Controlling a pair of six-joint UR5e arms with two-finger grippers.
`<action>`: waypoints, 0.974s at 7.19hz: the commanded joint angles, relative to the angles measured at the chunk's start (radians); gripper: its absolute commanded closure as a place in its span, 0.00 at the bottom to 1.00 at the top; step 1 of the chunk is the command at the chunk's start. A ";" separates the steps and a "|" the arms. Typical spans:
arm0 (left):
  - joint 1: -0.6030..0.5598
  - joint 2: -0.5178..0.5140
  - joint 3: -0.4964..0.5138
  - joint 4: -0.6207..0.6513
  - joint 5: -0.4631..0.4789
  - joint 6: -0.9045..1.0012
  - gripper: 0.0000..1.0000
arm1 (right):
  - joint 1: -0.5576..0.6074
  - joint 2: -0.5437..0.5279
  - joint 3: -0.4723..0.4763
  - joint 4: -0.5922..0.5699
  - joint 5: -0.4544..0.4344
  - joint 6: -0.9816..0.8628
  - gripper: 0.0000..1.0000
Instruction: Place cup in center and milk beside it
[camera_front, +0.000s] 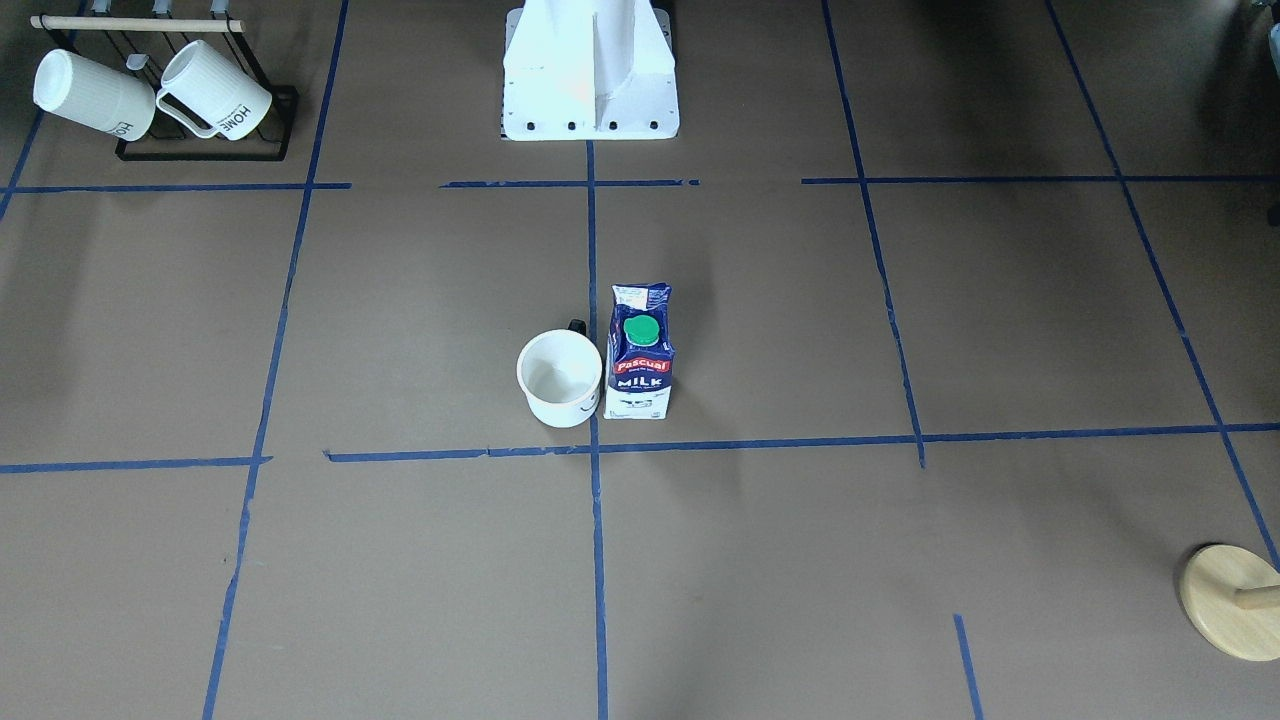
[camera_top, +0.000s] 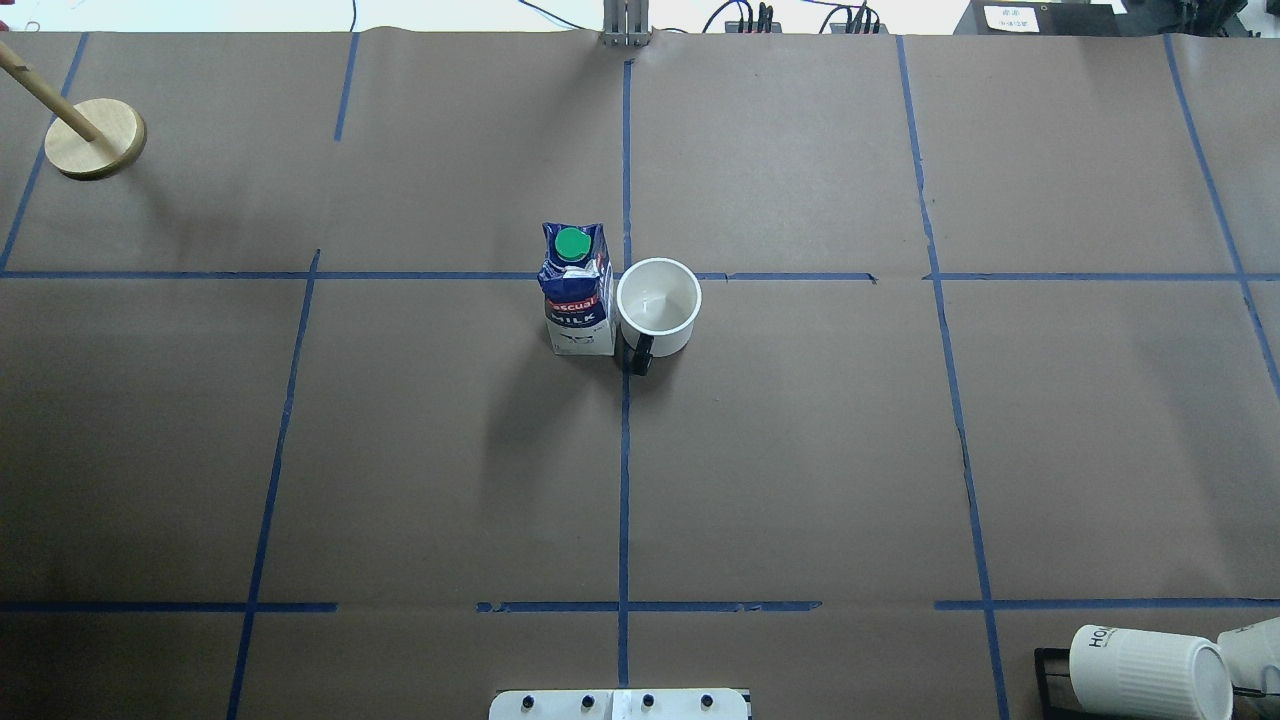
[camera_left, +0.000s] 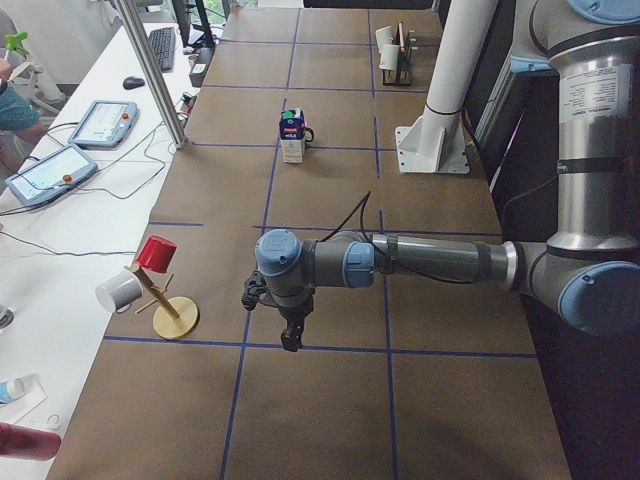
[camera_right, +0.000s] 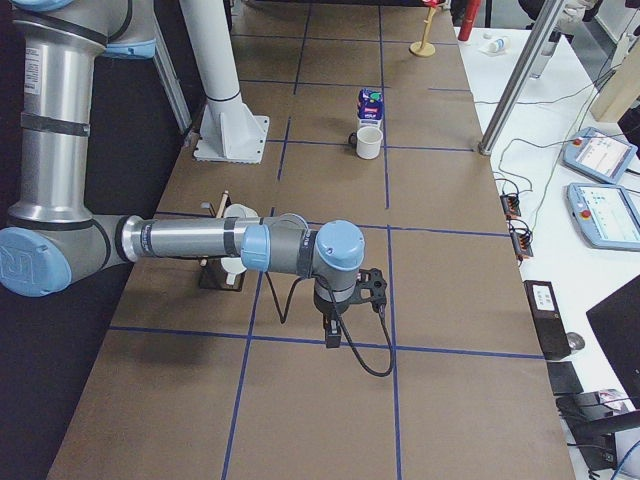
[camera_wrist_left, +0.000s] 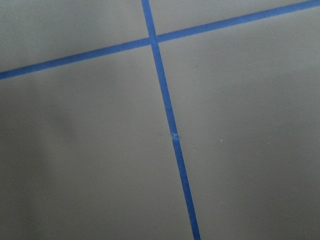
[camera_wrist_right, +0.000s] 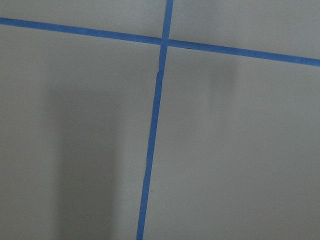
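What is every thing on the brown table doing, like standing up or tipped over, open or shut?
Smooth white smiley-face cup: upright, empty, near the blue tape crossing.
Dark-blue milk carton: upright, green cap on, close beside the cup.
Ribbed white "HOME" mugs: tilted on a black wire rack.
Left gripper: points down, away from both; open or shut, cannot tell.
Right gripper: the same.

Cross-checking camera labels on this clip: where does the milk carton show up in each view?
Exterior front-facing: milk at picture centre, right of the cup.
Overhead exterior: milk centre, left of the cup.
Exterior left: milk far, upper middle, cup mostly hidden behind it.
Exterior right: milk far, upper middle, just beyond the cup.
Left wrist: not in it.
Right wrist: not in it.
Shared landmark: the cup beside it.
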 joint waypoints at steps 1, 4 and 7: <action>0.000 0.003 -0.001 0.000 0.000 0.000 0.00 | -0.004 0.000 0.000 0.000 0.000 0.000 0.00; 0.000 0.003 -0.003 0.000 -0.001 0.000 0.00 | -0.005 0.000 0.002 0.000 0.002 0.000 0.00; 0.000 0.003 -0.001 0.000 0.000 0.000 0.00 | -0.018 0.000 0.002 0.000 0.009 0.000 0.00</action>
